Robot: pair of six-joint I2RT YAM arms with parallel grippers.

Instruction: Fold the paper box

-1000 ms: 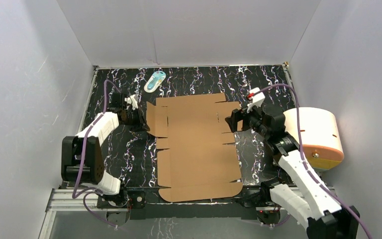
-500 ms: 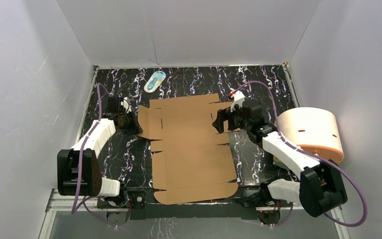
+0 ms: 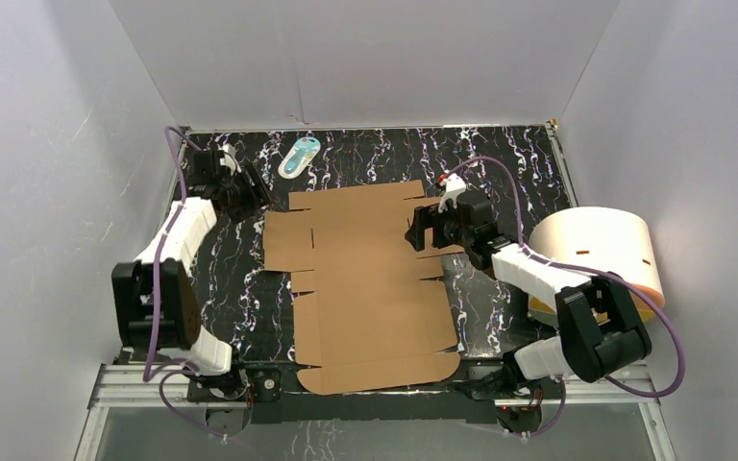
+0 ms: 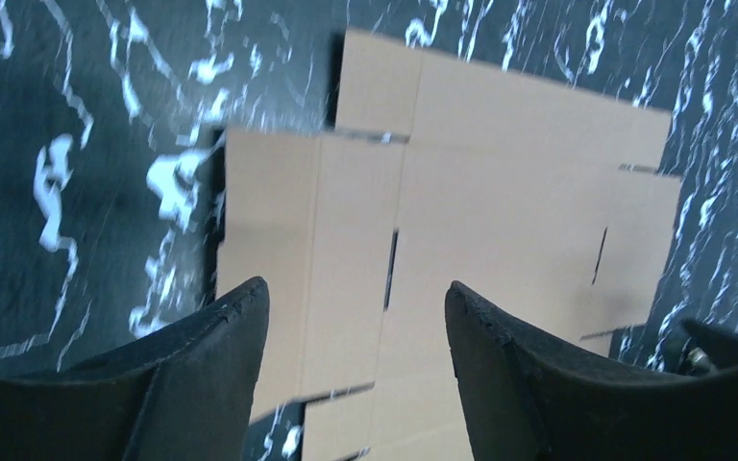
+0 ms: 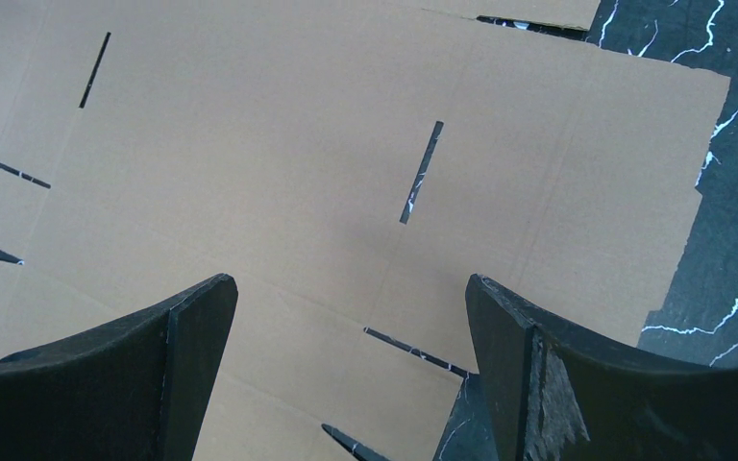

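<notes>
The paper box (image 3: pixel 370 283) is a flat brown cardboard sheet with flaps and slits, lying on the black marbled table. My left gripper (image 3: pixel 248 197) hovers open just off the sheet's back left corner, apart from it. In the left wrist view its fingertips (image 4: pixel 356 288) stand spread with nothing between them, the paper box (image 4: pixel 500 192) below. My right gripper (image 3: pixel 421 230) is open above the sheet's right side flap. In the right wrist view it (image 5: pixel 348 280) frames bare cardboard (image 5: pixel 298 144) near a slit, touching nothing.
A small white-and-blue oval item (image 3: pixel 300 156) lies at the back of the table beyond the sheet. A cream cylinder with an orange base (image 3: pixel 596 254) lies at the right edge, beside the right arm. White walls close in three sides.
My left gripper opened, let go of the sheet's left flap and drew back and left. The sheet slid leftward. My right gripper moved left over the right flap, still open.
</notes>
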